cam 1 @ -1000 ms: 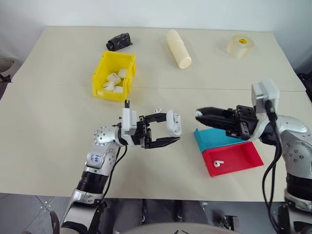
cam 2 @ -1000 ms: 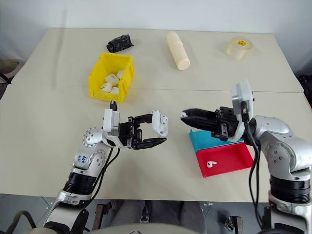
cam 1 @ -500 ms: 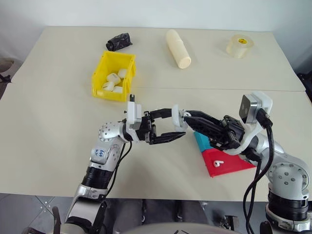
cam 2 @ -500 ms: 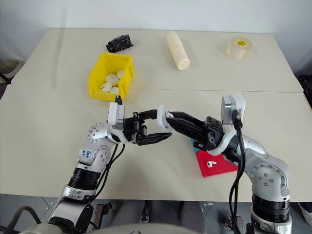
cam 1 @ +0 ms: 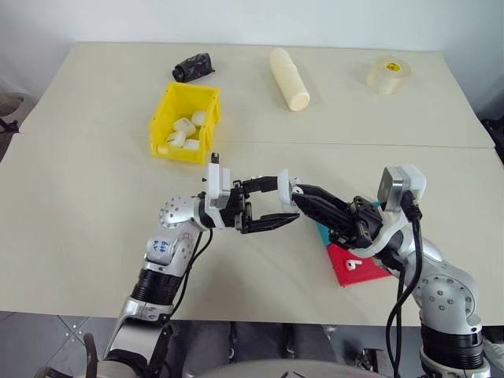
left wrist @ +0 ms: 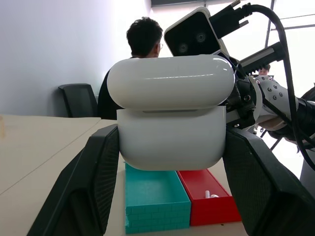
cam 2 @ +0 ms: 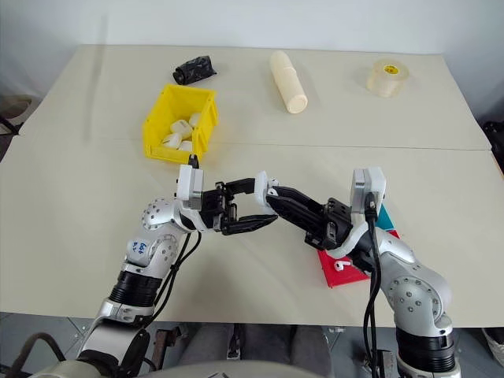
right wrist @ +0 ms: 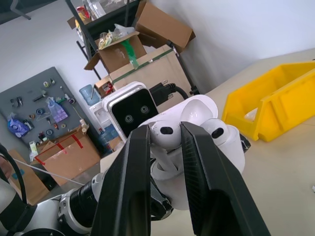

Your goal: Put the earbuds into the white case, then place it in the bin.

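Nearest to the robot, both arms meet mid-air over the tabletop [cam 1: 87, 213], w/ the white case [left wrist: 170, 115] between them. Left end effector [cam 1: 277, 203] is clamped on the case body from both sides, lid hinged up, so the opening faces the other arm. That looks like a deliberate steadying hold: case kept off the tabletop and tilted toward the incoming bud. Right end effector [cam 1: 302, 193] comes in from the robot's right, its fingers [right wrist: 130, 182] pinched on one earbud [right wrist: 163, 132], tip right at the case mouth. A 2nd earbud [right wrist: 215, 131] sits in the case beside it, already seated as far as I can tell. So the step in hand is prob. seating this bud; it needs the stem lined up w/ its slot before release.

Just below/behind the right arm: red tray [cam 1: 346, 264] w/ one more earbud [cam 1: 355, 263] lying in it, and a blue tray [left wrist: 155, 199] touching it on the far side. Those are the supply trays, within short reach of the right arm.

Further out, robot's left: yellow bin [cam 1: 184, 121], holding several white cases, the final drop spot. Farthest row: black crumpled object [cam 1: 192, 66], cream cylinder [cam 1: 288, 77], tape roll [cam 1: 388, 73], all well apart from the work. A person sits beyond the tabletop in the left wrist view.
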`<move>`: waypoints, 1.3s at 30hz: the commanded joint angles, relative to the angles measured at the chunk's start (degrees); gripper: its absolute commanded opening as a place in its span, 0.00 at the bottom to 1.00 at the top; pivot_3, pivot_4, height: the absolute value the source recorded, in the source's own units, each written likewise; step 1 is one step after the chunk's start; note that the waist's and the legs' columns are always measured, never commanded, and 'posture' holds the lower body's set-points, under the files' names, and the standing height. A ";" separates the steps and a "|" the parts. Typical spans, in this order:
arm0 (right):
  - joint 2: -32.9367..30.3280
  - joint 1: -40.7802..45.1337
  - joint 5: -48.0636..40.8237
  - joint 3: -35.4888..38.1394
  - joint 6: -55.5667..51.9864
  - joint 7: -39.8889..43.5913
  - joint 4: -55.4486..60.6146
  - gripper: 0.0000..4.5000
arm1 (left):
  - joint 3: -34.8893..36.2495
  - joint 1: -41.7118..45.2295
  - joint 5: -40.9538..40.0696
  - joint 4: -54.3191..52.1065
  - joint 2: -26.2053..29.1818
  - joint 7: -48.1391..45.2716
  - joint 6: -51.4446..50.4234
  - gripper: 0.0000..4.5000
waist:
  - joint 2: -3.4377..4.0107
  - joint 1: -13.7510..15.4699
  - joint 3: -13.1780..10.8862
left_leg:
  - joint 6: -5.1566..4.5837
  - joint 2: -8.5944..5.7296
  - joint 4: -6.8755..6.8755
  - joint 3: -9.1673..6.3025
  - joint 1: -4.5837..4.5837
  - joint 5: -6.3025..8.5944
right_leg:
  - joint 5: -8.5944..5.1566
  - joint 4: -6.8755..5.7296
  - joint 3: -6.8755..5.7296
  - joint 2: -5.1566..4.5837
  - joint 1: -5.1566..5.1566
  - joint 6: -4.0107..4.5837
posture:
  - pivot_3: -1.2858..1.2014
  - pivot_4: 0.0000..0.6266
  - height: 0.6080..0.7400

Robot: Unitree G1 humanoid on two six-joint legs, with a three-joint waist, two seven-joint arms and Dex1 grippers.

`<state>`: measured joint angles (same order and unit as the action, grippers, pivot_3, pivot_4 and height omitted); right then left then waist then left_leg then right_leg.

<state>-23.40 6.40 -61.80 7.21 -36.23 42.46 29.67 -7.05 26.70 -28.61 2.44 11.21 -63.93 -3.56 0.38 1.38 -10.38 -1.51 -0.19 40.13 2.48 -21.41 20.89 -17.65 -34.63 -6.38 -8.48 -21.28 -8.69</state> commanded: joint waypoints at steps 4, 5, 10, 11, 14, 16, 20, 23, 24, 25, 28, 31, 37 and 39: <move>-4.17 -1.55 0.12 -2.23 -2.07 2.83 0.95 0.55 | 1.00 1.80 -1.69 -2.93 -1.17 0.43 0.64 0.62 | 0.00 -0.02 0.00 | 0.00 0.01 0.00 0.00 0.00 0.00 | 0.00 0.01 0.00 0.00 0.00 0.00 | 0.52 0.24 1.00; -4.42 -1.11 0.34 -1.81 -1.49 2.79 0.88 0.61 | 0.98 1.78 -1.61 -2.94 -1.16 0.32 0.61 0.62 | 0.00 -0.02 0.00 | 0.00 0.02 0.00 0.00 0.01 0.00 | 0.00 0.01 0.00 0.02 0.00 0.00 | 0.52 0.24 1.00; -7.51 0.73 2.02 2.06 0.57 3.66 -0.29 0.95 | 1.17 1.30 -0.48 -3.22 0.71 0.06 -0.03 0.62 | 0.00 0.14 0.00 | 0.00 0.02 0.00 0.00 0.00 0.00 | 0.00 0.01 0.01 0.01 0.00 0.00 | 0.52 0.24 1.00; -9.46 0.55 3.02 3.44 0.99 4.71 -0.90 0.95 | 1.08 1.23 1.49 -2.95 2.54 0.34 0.07 0.62 | 0.00 0.17 0.00 | 0.00 0.00 0.00 0.00 0.00 0.00 | 0.00 0.02 0.01 0.00 0.01 0.00 | 0.52 0.24 1.00; -15.73 -0.20 7.09 5.60 2.02 8.25 -2.59 0.91 | -0.56 1.04 8.74 -1.78 9.17 -0.47 2.19 0.62 | 0.00 0.06 0.00 | -0.02 -0.03 -0.02 0.02 0.00 0.00 | 0.00 0.04 0.02 -0.01 0.01 0.00 | 0.52 0.24 1.00; -19.91 -0.53 10.77 4.91 2.68 10.92 -3.25 0.80 | -1.67 1.41 12.08 -1.35 12.33 0.20 2.22 0.62 | 0.00 -0.01 0.00 | -0.01 -0.01 -0.06 0.05 0.01 0.00 | 0.00 0.05 0.01 0.01 -0.02 0.00 | 0.52 0.24 1.00; -23.77 1.62 16.33 2.00 4.53 13.69 -3.73 0.47 | -3.49 3.43 16.20 -1.45 14.62 2.43 -0.44 0.62 | -0.01 0.10 -0.01 | -0.01 0.02 -0.07 0.10 0.02 0.00 | 0.00 0.04 0.04 0.02 -0.03 0.00 | 0.52 0.24 1.00; -23.01 5.69 17.35 -1.06 3.88 13.86 -2.95 0.24 | -5.78 5.59 18.85 -1.90 14.20 3.74 -2.10 0.62 | -0.04 0.15 -0.03 | -0.02 0.01 -0.03 0.10 0.00 -0.01 | 0.00 0.04 0.04 0.01 -0.03 -0.01 | 0.52 0.24 1.00; -22.39 6.98 17.52 -2.39 3.57 13.75 -2.54 0.17 | -6.68 6.14 19.81 -2.04 14.02 4.09 -2.53 0.62 | -0.04 0.15 -0.03 | -0.02 0.01 -0.03 0.08 0.00 -0.01 | 0.00 0.04 0.04 0.00 -0.03 -0.01 | 0.52 0.24 1.00; -21.64 8.21 17.82 -3.74 3.23 13.36 -2.29 0.07 | -7.41 6.55 20.50 -2.11 13.72 4.41 -2.66 0.62 | -0.04 0.08 -0.03 | -0.02 0.01 -0.04 0.07 0.00 -0.01 | 0.00 0.04 0.03 0.01 -0.02 -0.01 | 0.52 0.24 1.00; -19.37 11.55 19.38 -8.01 2.66 12.60 -1.86 0.01 | -9.29 7.07 21.89 -2.44 12.88 5.01 -3.29 0.62 | -0.04 0.05 -0.03 | -0.02 0.02 -0.09 0.06 -0.01 -0.01 | 0.00 0.06 0.01 0.01 -0.05 0.00 | 0.52 0.24 1.00; -16.79 14.44 21.15 -11.17 2.01 11.06 -2.70 0.01 | -10.74 7.10 22.56 -2.96 12.33 4.81 -3.64 0.62 | -0.06 0.01 -0.04 | -0.02 0.00 -0.07 0.06 -0.08 -0.01 | 0.00 0.06 0.01 0.01 -0.11 0.00 | 0.52 0.24 1.00; -15.34 16.71 23.10 -14.15 1.21 12.36 -5.66 0.01 | -10.77 6.68 22.26 -3.88 12.19 4.85 -2.73 0.62 | -0.06 0.12 -0.04 | -0.02 0.00 -0.04 0.03 -0.11 -0.01 | 0.00 0.04 0.00 0.00 -0.12 0.00 | 0.52 0.24 1.00; -15.73 16.45 24.21 -14.24 2.11 13.68 -7.17 0.01 | -10.72 6.71 22.27 -3.75 11.79 5.25 -2.30 0.62 | -0.06 0.10 -0.04 | -0.02 -0.01 -0.04 0.02 -0.12 -0.01 | 0.00 0.04 0.00 -0.02 -0.12 0.00 | 0.52 0.24 1.00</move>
<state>-38.77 22.69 -38.12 -7.24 -34.98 54.97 22.81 -18.46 33.14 -5.89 0.73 23.40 -59.27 -7.10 0.32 1.48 -10.42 -1.53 -0.21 40.08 2.51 -21.52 20.87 -17.65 -34.58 -6.39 -8.49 -21.40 -8.69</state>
